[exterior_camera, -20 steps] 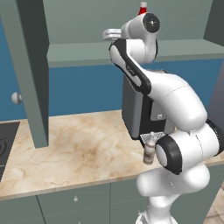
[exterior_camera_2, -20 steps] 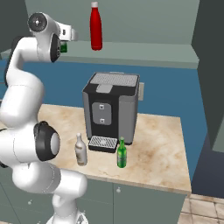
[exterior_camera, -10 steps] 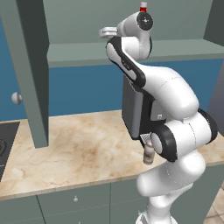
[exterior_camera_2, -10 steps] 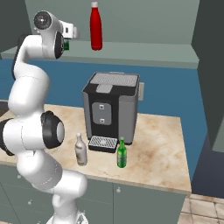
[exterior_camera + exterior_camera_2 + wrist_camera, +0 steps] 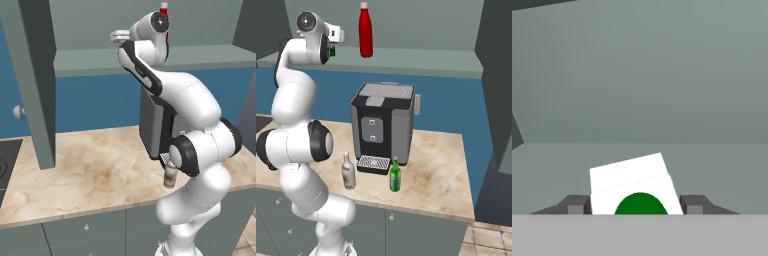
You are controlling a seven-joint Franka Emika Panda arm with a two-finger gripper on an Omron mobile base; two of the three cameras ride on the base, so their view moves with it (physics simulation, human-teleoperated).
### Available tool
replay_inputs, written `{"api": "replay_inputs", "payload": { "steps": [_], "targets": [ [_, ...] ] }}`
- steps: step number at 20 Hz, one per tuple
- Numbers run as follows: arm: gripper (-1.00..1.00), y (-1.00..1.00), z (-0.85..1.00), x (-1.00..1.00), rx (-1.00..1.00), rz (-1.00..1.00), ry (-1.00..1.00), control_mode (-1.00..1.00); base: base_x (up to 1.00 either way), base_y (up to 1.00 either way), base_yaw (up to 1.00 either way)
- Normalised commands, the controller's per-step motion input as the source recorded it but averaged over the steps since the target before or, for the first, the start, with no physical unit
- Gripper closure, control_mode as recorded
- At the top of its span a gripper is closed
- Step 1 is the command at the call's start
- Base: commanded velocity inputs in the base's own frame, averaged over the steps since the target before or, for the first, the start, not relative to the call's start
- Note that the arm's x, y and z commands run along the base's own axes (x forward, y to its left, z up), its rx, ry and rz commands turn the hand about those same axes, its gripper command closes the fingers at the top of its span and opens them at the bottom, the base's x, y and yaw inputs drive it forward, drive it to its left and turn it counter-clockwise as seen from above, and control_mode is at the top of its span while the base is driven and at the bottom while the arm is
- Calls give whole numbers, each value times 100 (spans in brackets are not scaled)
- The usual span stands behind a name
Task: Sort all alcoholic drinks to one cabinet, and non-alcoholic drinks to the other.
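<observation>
- The gripper [image 5: 634, 207] pinched the carton [image 5: 633, 185] above the cabinet shelf [image 5: 421, 59], left of the red bottle [image 5: 365, 30].
- Released tilted or high, the carton could topple, maybe knocking that bottle.

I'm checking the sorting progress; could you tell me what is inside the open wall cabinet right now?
The red bottle stands upright on the cabinet floor. Beside it the gripper holds the green-and-white carton, tilted. The arm covers whether the carton touches the floor.
</observation>
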Motion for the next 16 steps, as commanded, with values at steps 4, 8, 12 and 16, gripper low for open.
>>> {"api": "replay_inputs", "payload": {
  "steps": [4, 8, 12, 16],
  "targets": [
    [100, 15, -40, 26, -1, 0, 0, -100, 0, 0, 0],
    [100, 14, -44, 22, -2, 0, 0, -100, 0, 0, 0],
    [100, 13, -50, 19, -3, 0, -1, -100, 0, 0, 0],
    [100, 12, -40, 16, -2, 0, -3, -100, 0, 0, 0]
  ]
}}
